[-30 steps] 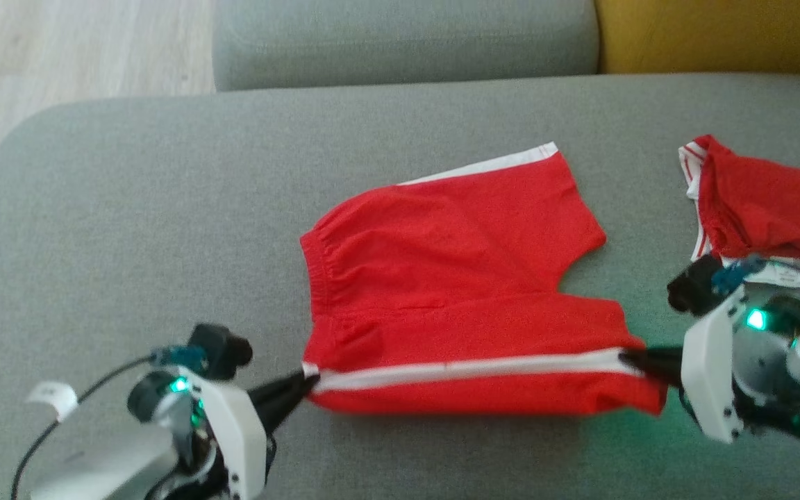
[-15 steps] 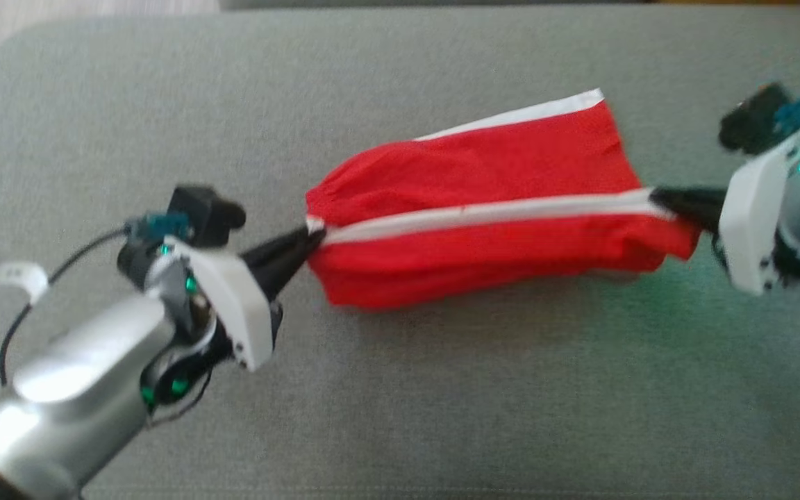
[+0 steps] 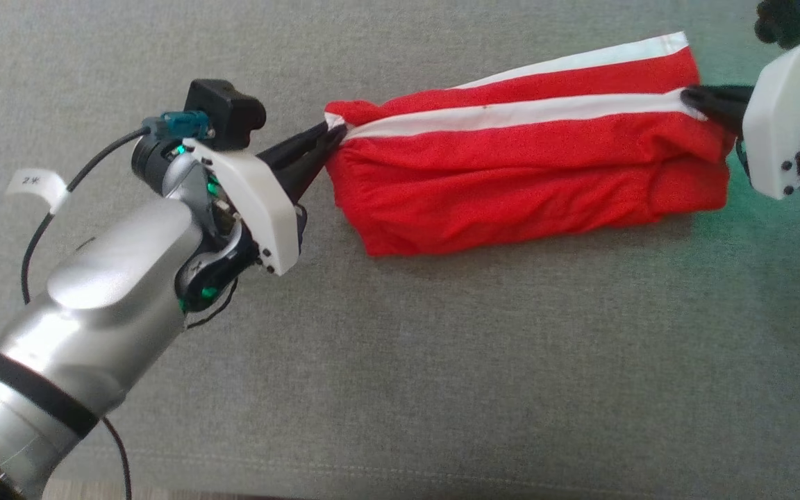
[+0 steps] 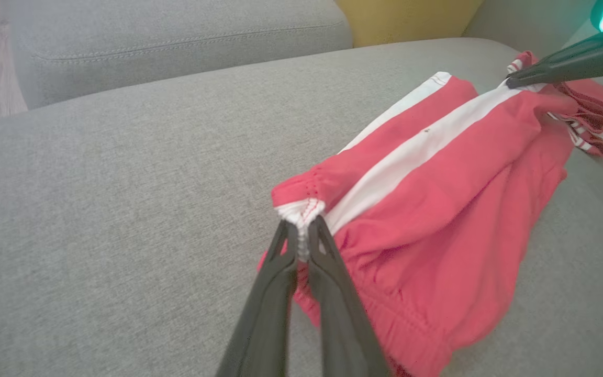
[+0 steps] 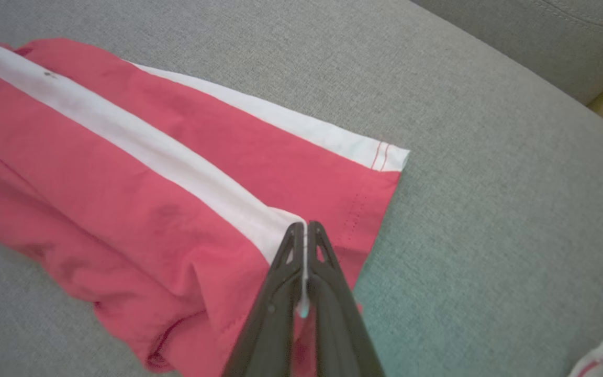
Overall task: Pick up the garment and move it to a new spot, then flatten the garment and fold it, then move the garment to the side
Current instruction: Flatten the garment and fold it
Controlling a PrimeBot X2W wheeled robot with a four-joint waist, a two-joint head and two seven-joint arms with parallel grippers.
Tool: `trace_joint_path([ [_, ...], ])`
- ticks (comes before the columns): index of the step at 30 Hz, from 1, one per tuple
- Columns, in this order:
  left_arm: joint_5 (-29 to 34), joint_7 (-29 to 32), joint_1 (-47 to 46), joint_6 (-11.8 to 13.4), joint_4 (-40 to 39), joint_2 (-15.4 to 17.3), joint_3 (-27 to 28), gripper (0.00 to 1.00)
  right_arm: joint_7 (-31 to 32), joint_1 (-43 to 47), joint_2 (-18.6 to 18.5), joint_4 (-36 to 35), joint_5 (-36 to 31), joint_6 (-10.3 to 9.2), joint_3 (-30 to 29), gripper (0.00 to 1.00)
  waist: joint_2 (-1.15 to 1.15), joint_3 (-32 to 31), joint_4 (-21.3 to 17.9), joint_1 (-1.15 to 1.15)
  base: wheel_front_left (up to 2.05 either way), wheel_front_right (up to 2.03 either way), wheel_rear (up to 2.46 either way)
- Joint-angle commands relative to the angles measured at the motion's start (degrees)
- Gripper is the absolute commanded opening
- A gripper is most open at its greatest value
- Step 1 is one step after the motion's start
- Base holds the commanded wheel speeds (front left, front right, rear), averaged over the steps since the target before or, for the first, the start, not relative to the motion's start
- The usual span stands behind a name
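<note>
Grey cushion (image 3: 442, 389), red shorts (image 3: 525, 173) pinched between left claw (image 3: 329, 137), right claw (image 3: 690, 98)

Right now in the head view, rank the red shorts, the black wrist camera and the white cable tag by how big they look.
red shorts, largest
black wrist camera
white cable tag
The last two look close, the camera perhaps nearer the lens, so that order is unsure.

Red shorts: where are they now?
In the head view the red shorts span the upper middle of the grey cushion, pinched between the left gripper at the waistband and the right gripper at the leg hem.
</note>
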Motion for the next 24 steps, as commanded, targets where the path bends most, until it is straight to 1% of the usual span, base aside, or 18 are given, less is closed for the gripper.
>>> trace_joint_path([
  [1, 0.39, -1.05, -3.21, -0.28, 0.26, 1.17, 2.01, 0.0, -1.12, -0.81, -0.68, -0.1, -0.72, -0.05, -0.42, 0.0, 0.0, 0.89, 0.71, -0.01, 0.0, 0.0, 0.0],
  [7, 0.34, -3.37, -4.63, -0.78, 4.13, -1.16, 1.35, 0.0, -3.63, -2.67, 0.13, 1.43, -1.48, -0.05, 0.62, 0.0, 0.0, 1.82, 1.23, -0.01, 0.0, 0.0, 0.0],
  [11, 0.09, -4.3, -5.39, -0.96, 5.81, -2.16, 0.62, 0.0, -4.89, -3.55, 0.53, 2.3, -2.16, -0.05, 1.21, 0.0, 0.0, 2.36, 1.29, -0.01, 0.0, 0.0, 0.0],
  [12, -0.01, -4.53, -5.57, -0.99, 6.13, -2.35, 0.46, 0.04, -5.26, -3.71, 0.64, 2.59, -2.3, -0.05, 1.32, 0.0, 0.0, 2.5, 1.29, -0.01, 0.0, 0.0, 0.0],
  [13, -0.11, -4.74, -5.75, -1.02, 6.4, -2.53, 0.28, 0.25, -5.91, -3.98, 0.7, 3.04, -2.74, -0.05, 1.41, 0.0, 0.0, 2.66, 1.28, -0.01, 0.0, 0.0, 0.0],
  [14, -0.23, -4.94, -5.93, -1.04, 6.66, -2.69, 0.13, 0.44, -7.04, -4.39, 0.79, 3.52, -3.72, -0.05, 1.49, 0.49, 0.0, 2.83, 1.25, -0.01, 0.0, 0.0, 0.0],
  [15, -0.39, -5.14, -6.09, -1.05, 6.91, -2.84, 0.01, 0.71, -8.23, -4.67, 0.94, 4.37, -4.45, -0.05, 1.53, 1.0, 0.0, 2.97, 1.22, -0.01, 0.0, 0.0, 0.0],
  [16, -0.54, -5.32, -6.23, -1.07, 7.2, -2.97, -0.12, 1.0, -9.2, -4.77, 1.25, 5.28, -4.68, -0.05, 1.55, 1.0, 0.0, 3.07, 1.18, -0.01, 0.0, 0.0, 0.0],
  [21, -1.07, -6.38, -6.62, -1.1, 8.92, -3.54, -0.72, 1.0, -12.98, -4.63, 2.87, 10.13, -4.88, -0.05, 1.55, 1.0, 0.0, 2.81, 0.89, -0.01, 0.0, 0.0, 0.0],
  [24, -1.56, -6.96, -6.3, -1.1, 9.71, -3.69, -1.21, 1.0, -16.56, -4.13, 4.08, 13.3, -5.01, -0.05, 0.78, 1.0, 0.0, 1.85, 0.56, -0.01, 0.0, 0.0, 0.0],
])
